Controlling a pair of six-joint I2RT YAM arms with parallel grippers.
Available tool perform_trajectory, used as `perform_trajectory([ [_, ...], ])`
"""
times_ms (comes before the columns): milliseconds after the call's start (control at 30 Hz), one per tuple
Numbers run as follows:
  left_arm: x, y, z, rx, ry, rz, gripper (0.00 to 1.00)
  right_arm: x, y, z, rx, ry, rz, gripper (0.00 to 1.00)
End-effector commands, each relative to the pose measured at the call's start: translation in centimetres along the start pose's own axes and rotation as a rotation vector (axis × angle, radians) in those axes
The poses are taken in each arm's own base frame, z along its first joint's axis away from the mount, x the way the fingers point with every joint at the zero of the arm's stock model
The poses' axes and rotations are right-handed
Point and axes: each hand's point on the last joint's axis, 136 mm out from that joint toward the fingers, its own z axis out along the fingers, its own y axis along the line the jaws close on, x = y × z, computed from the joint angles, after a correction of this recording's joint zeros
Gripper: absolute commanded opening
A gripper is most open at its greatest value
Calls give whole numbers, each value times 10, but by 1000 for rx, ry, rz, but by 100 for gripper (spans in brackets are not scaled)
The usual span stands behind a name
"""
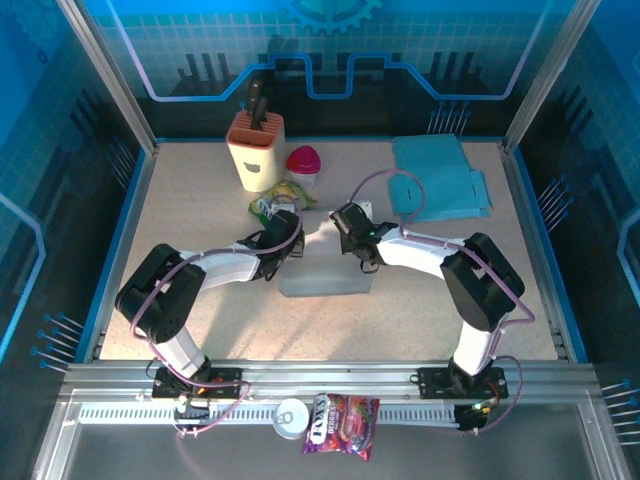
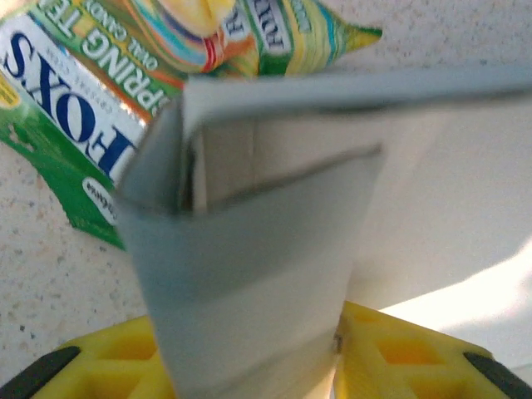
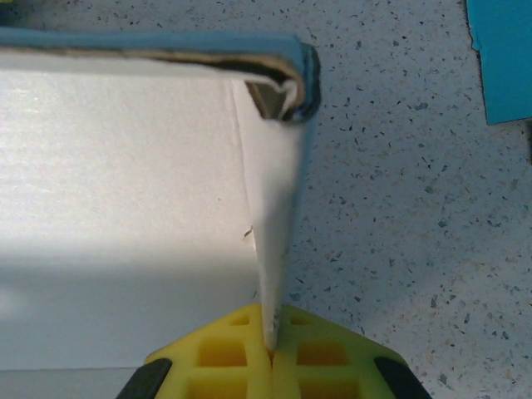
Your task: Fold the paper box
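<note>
Speckled table [image 1: 180,200]; paper box [image 1: 325,278] wall edge clenched in right tool [image 3: 272,342]; left tool [image 2: 253,357], hold unclear.

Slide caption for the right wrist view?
Right gripper shut on a wall of the paper box, over the speckled table.

**What it's all made of, roughly**

The paper box [image 3: 125,208] is matt card, white inside, grey-blue outside, with fuzzy raw edges. The fingers [image 3: 220,353] of the right gripper [image 3: 270,351] look like yellow moulded plastic. The table [image 3: 399,208] beside them is matt and speckled. Ahead of the left gripper [image 2: 253,357], the candy bag [image 2: 75,100] is glossy printed film.
</note>
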Motion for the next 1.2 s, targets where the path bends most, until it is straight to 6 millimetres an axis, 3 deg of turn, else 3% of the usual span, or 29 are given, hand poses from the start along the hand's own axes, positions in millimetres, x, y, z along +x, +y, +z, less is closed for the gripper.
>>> perform_trajectory([
  [0,-4,-3,-9,46,-8,26,37,28,-4,10,-2,106,-37,0],
  [100,-7,-7,-9,94,-12,35,36,28,-3,11,-6,111,-38,0],
  [233,-8,-20,-12,199,-30,46,22,29,-3,12,-10,110,-38,0],
  [367,-10,-33,-16,283,-45,58,16,30,-4,12,-9,114,-46,0],
  [500,-11,-29,-14,253,-43,57,9,29,-3,11,-9,112,-50,0],
  [667,-12,-11,-7,131,-28,16,0,28,-3,10,0,105,-56,0],
  [800,-12,3,-4,4,-23,-16,0,28,0,7,9,91,-56,0],
  [1167,1,16,-2,-477,-30,-31,0,30,15,6,-21,90,-43,0],
])
